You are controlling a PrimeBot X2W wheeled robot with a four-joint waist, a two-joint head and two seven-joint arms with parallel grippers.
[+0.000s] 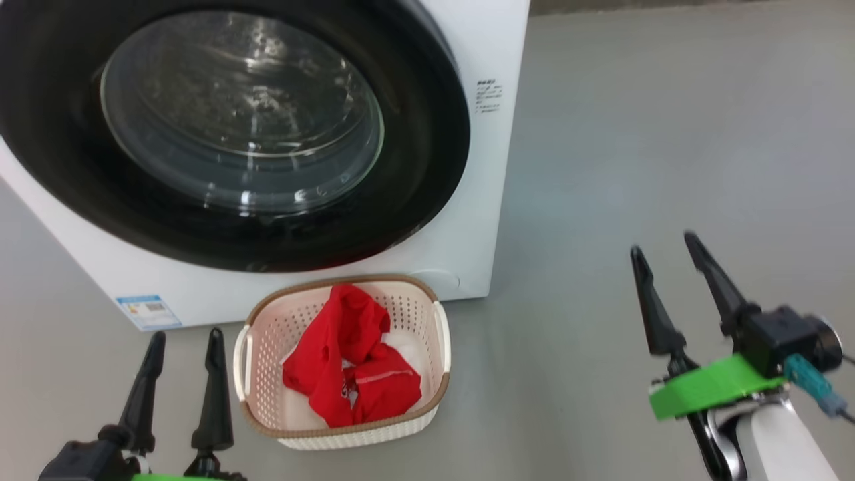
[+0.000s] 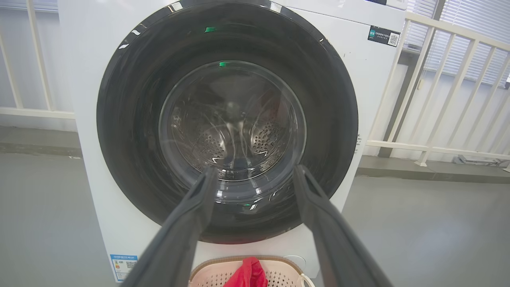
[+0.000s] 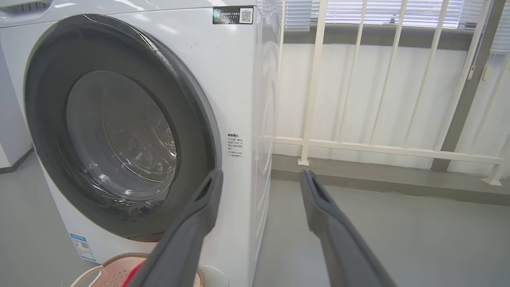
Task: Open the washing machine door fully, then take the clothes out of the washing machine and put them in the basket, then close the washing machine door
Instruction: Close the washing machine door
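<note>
Bright red fabric clothes (image 1: 347, 361) lay in cream perforated plastic basket (image 1: 280, 321) before white front-loading washing machine (image 1: 481, 40), round black-rimmed glass door (image 1: 414, 167) shut; left gripper (image 1: 187, 334) and right gripper (image 1: 663, 244) both spread, empty.

Light: bright, even daylight through window blinds (image 3: 358, 12).
Glare: white streaks on washing machine door (image 1: 247, 113).
Blur: right gripper (image 1: 662, 244) slightly smeared.
Edges: railing (image 3: 314, 99) splays, 2 wrist views.
</note>
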